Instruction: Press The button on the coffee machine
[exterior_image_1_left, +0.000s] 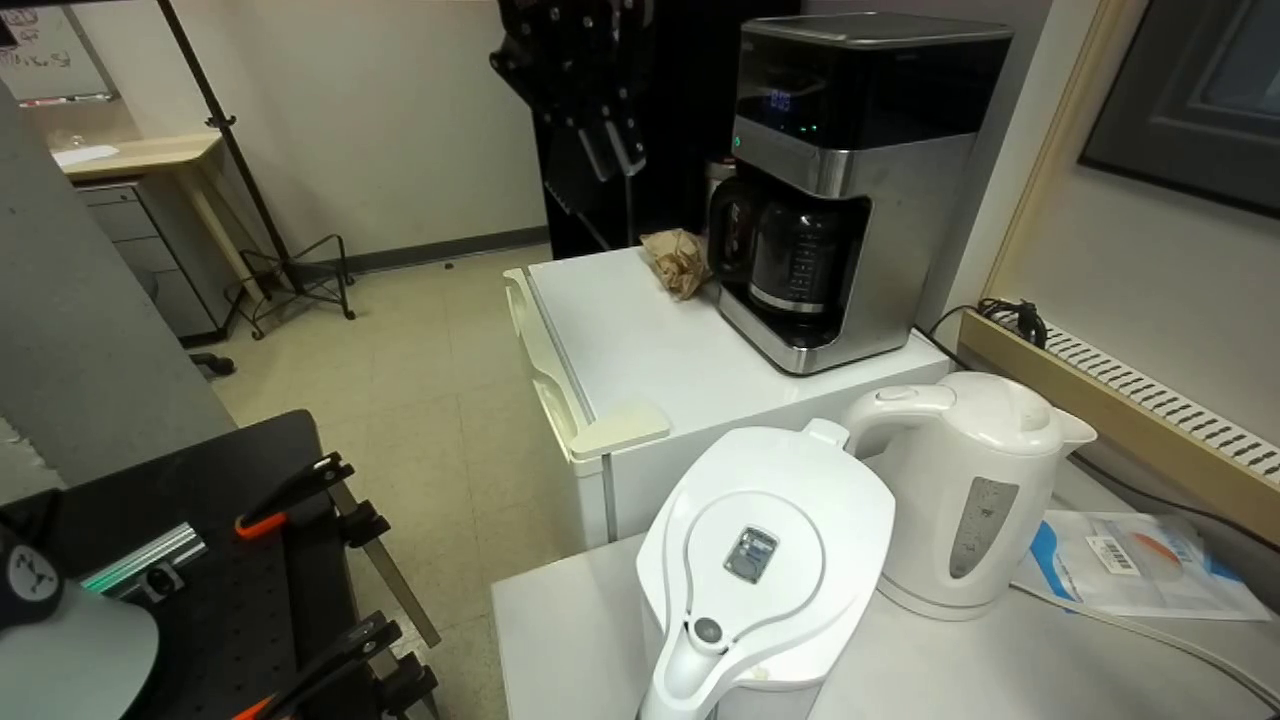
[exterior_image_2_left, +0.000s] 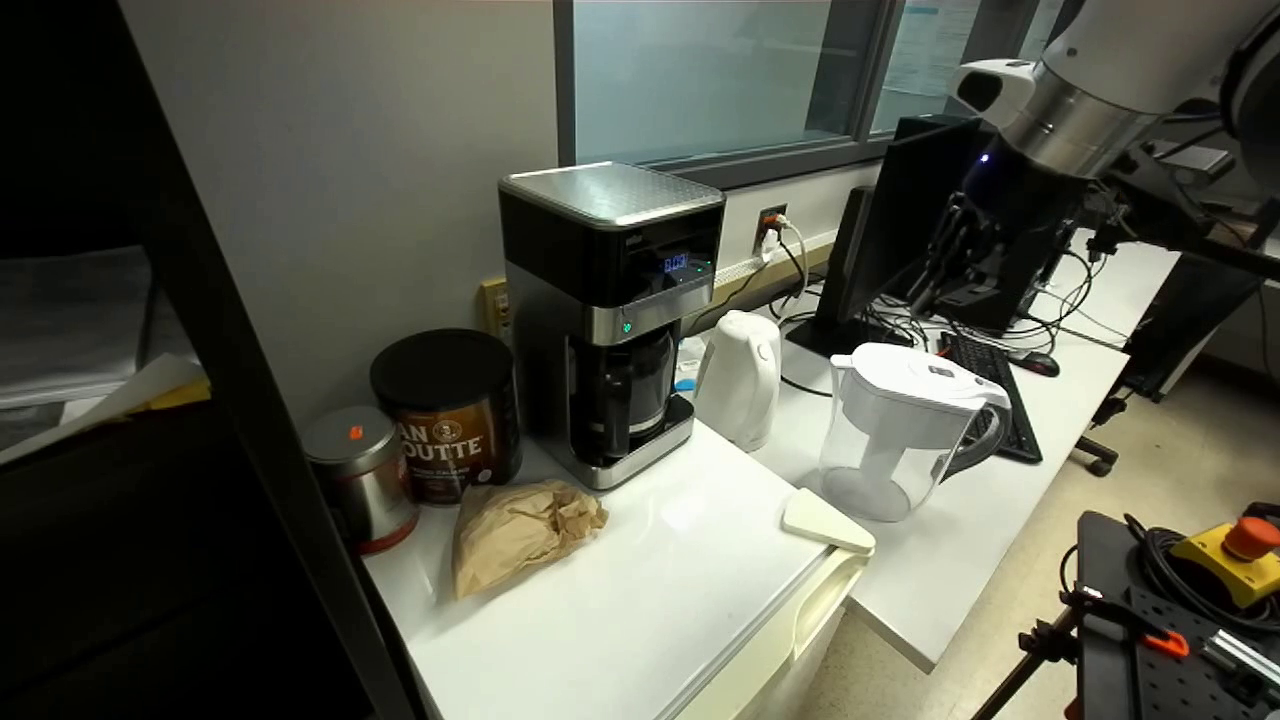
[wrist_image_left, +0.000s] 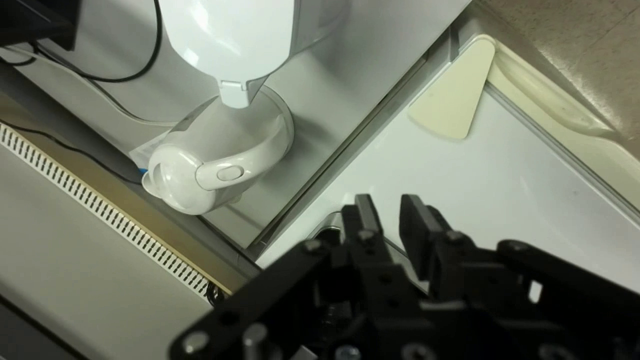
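The coffee machine, tall and boxy with a black top and silver body, stands at the back of a white fridge top in both exterior views (exterior_image_1_left: 915, 230) (exterior_image_2_left: 560, 285). A green light (exterior_image_1_left: 738, 142) (exterior_image_2_left: 627, 327) glows on its silver front trim, below a lit blue display (exterior_image_2_left: 676, 263). A dark glass carafe (exterior_image_1_left: 795, 255) sits in it. My gripper (exterior_image_1_left: 612, 150) (exterior_image_2_left: 925, 295) is in the air, apart from the machine. In the wrist view its two fingers (wrist_image_left: 384, 200) stand apart with nothing between them. Part of the machine's silver base (wrist_image_left: 328, 220) shows behind the fingers; the rest is hidden.
A white kettle (exterior_image_1_left: 985, 450) and white filter jug (exterior_image_1_left: 790, 470) stand on the desk beside the fridge (exterior_image_1_left: 650, 340). A brown paper bag (exterior_image_2_left: 520, 530), coffee tin (exterior_image_2_left: 445, 410) and steel canister (exterior_image_2_left: 355, 470) are near the machine. A monitor (exterior_image_2_left: 915, 210) stands behind the jug.
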